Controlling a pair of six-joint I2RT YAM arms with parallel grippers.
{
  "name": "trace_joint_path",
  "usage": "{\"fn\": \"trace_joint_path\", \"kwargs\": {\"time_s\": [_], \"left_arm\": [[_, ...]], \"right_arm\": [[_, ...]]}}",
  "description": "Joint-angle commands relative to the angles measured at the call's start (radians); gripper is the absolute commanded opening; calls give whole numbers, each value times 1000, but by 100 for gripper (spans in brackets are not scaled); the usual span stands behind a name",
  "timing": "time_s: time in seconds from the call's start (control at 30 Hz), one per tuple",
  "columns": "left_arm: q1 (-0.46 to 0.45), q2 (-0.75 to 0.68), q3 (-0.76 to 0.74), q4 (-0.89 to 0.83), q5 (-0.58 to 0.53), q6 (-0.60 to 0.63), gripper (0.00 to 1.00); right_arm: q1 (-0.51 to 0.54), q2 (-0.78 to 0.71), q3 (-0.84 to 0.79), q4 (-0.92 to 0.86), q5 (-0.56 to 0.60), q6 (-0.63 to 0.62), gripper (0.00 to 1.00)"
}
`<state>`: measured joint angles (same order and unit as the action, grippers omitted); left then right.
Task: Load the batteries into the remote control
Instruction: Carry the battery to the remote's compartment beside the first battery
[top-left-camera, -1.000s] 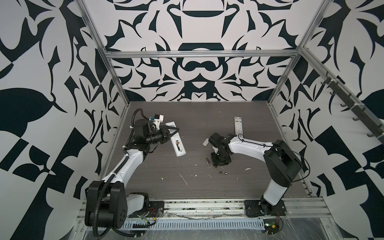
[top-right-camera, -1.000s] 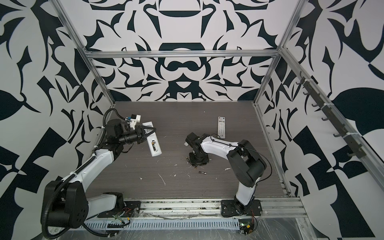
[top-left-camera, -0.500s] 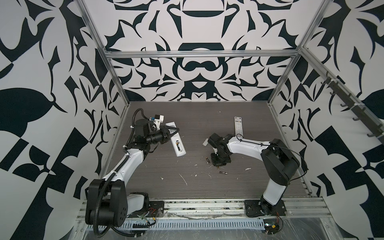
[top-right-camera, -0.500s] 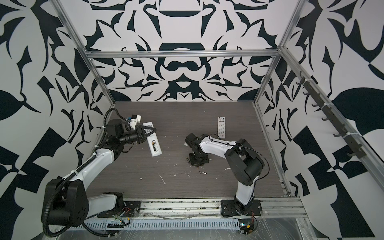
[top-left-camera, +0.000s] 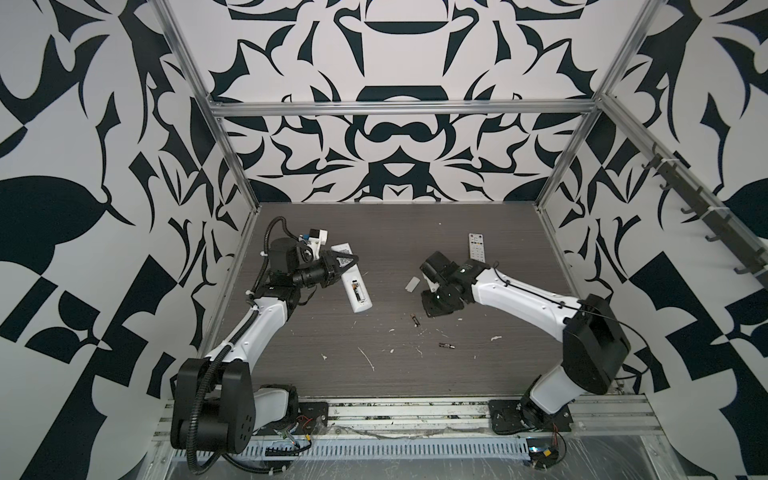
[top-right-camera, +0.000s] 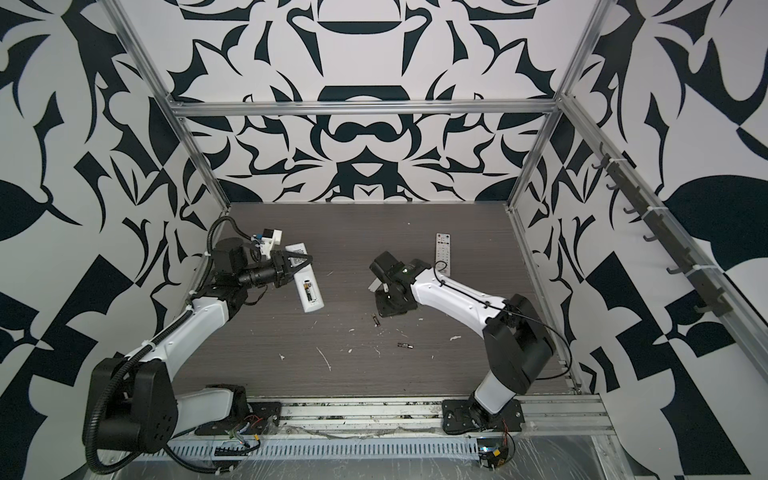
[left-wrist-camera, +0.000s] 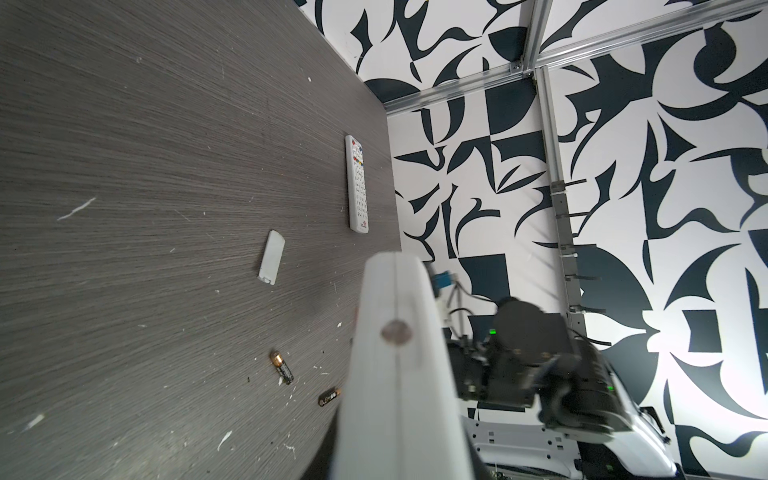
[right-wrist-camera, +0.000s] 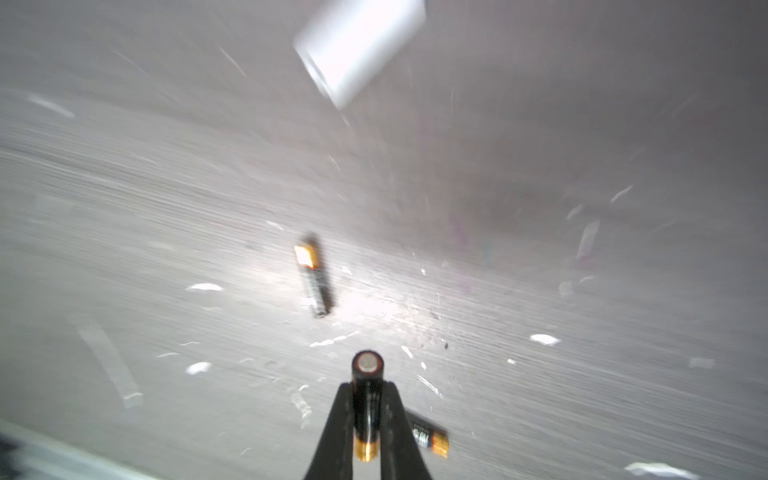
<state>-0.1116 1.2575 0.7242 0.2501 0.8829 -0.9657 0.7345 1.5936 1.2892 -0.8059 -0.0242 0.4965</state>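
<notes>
Gripping remote (top-left-camera: 361, 305) in left claw (top-left-camera: 347, 268), lid (top-left-camera: 412, 284) off, first battery (top-right-camera: 308, 291) already seated. Pinching second battery (right-wrist-camera: 367, 368) in right claw (right-wrist-camera: 368, 390), low over table (top-left-camera: 374, 232). Yet to collect: third battery (top-left-camera: 414, 319), fourth battery (top-left-camera: 446, 345), loose nearby. Looks roughly quarter done; three left to load, lid to refit.

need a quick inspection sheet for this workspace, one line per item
surface: dark woodgrain table, littered
job's things: held remote back up, compartment open, loaded battery inside; loose battery and second loose battery on the table; battery cover lying off; spare remote face up, back right
clutter: white scraps scattered over the front half
grippers: left gripper shut on the held remote; right gripper shut on a fourth battery
cables: black hose on left arm; thin cable on right arm; loose wires at front rail
surroundings: patterned walls, metal frame, hook rail on right wall
</notes>
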Motion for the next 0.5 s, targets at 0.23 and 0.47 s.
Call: {"fn": "trace_joint_path", "kwargs": {"time_s": [0.23,0.47], "left_arm": [[-16,79,5,242,18,-92,0],[-36,102,-14,317,-14,-116,0]], "right_arm": [[140,204,651,-307,-95,8,0],[230,397,926,-423,-115,-19,0]]}}
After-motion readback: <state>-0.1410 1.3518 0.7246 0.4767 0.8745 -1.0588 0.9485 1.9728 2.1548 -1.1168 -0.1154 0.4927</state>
